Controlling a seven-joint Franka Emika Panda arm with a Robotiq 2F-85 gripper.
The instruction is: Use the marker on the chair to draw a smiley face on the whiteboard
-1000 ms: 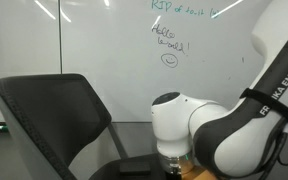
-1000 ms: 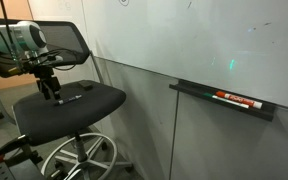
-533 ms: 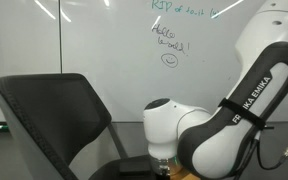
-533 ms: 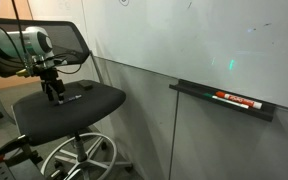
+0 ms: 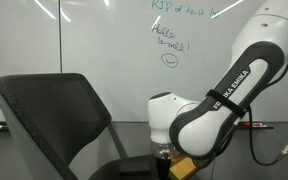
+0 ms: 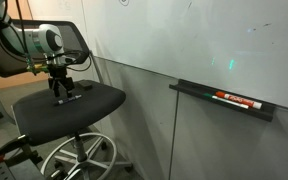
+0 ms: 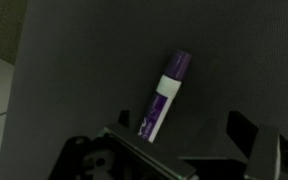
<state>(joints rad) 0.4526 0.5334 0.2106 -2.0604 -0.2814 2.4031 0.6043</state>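
The marker [image 7: 164, 96], purple with a white middle band, lies on the dark seat of the chair [image 6: 94, 102]. In the wrist view its lower end reaches to just beside one finger. My gripper [image 7: 181, 126] is open and empty, hovering just above the seat with the marker off-centre between the fingers. In an exterior view the gripper [image 6: 61, 92] hangs over the seat's back part, with the marker [image 6: 77, 97] beside it. The chair's backrest [image 5: 54, 115] fills the lower left. The whiteboard [image 5: 104, 40] carries green handwriting and a small dark smiley [image 5: 169, 59].
A dark tray [image 6: 224, 100] on the wall below the whiteboard [image 6: 204, 40] holds a red-and-white marker. The chair's chrome wheel base [image 6: 79, 160] stands on the floor. My arm's white body [image 5: 214, 110] fills the right side.
The gripper has moved sideways over the seat toward the marker and a little lower. The arm's elbow has swung upward. The marker has not moved.
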